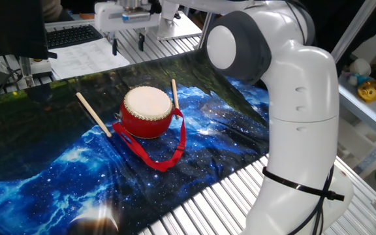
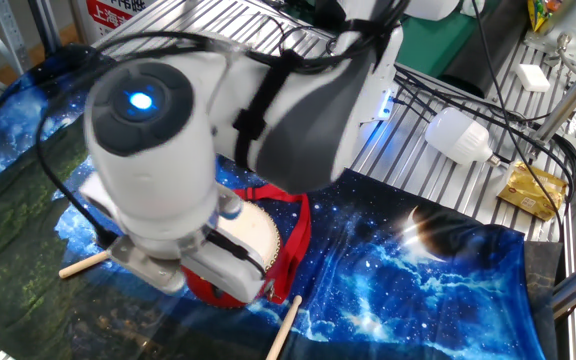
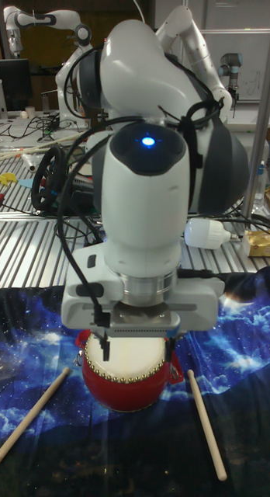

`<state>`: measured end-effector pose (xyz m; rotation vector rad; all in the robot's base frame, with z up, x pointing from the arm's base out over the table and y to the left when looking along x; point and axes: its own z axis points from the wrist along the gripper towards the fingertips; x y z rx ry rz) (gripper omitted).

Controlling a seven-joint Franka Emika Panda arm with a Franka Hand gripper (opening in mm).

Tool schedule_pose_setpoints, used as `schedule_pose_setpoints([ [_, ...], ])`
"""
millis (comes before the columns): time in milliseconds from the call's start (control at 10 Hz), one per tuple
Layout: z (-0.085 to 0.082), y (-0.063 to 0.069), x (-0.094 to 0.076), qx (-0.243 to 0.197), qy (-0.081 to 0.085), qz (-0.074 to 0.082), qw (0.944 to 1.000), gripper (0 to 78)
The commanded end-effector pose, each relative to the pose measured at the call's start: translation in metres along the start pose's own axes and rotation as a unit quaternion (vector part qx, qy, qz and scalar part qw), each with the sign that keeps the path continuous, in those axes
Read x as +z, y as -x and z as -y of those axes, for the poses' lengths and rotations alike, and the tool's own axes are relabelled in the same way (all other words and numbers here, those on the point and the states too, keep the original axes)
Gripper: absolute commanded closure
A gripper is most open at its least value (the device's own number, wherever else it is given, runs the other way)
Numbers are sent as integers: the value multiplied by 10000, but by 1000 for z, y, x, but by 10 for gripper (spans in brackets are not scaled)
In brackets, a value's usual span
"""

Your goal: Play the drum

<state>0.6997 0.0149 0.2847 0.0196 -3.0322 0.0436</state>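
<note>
A: Where's the drum [image 1: 147, 112] rel. to the hand [image 1: 127, 47]?

B: Drum sits mid-table on the starry blue cloth [image 1: 57, 170], skin side up, red ribbon strap [image 1: 165, 151] trailing off toward the near edge. In one fixed view the hand hangs high, well apart from it, out over the far edge of the cloth. So drum lies below and nearer the robot's base than the hand.

A: Hand state?

B: Fingers parted, nothing btwn them, so released and empty. Tall fixed view agrees: the two fingertips hang apart above the drum's skin [image 3: 135, 359], not touching.

A: Sticks?

B: Two thin wooden ones. One stick [image 1: 93, 113] lies on the cloth just left of the drum in that view, long axis diagonal, far end pointing up-right, roughly toward the hand. The other stick [image 1: 174, 94] is close against the drum's opposite side, axis running front to back; can't tell if it touches.

A: So what does the next move turn on?

B: My guess: coming down and back toward the base. If it means to grab a stick, the left one looks easier, clear of the drum all round, w/ wrist turned so the fingers straddle the diagonal.
</note>
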Motion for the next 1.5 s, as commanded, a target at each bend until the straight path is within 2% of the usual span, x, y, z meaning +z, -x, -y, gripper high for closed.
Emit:
schedule_pose_setpoints([
  [100,18,8,-5,-70,51,-69,9999,1],
  [600,27,7,-7,-155,40,-59,9999,1],
  [1500,27,7,-7,-234,41,-30,9997,1],
])
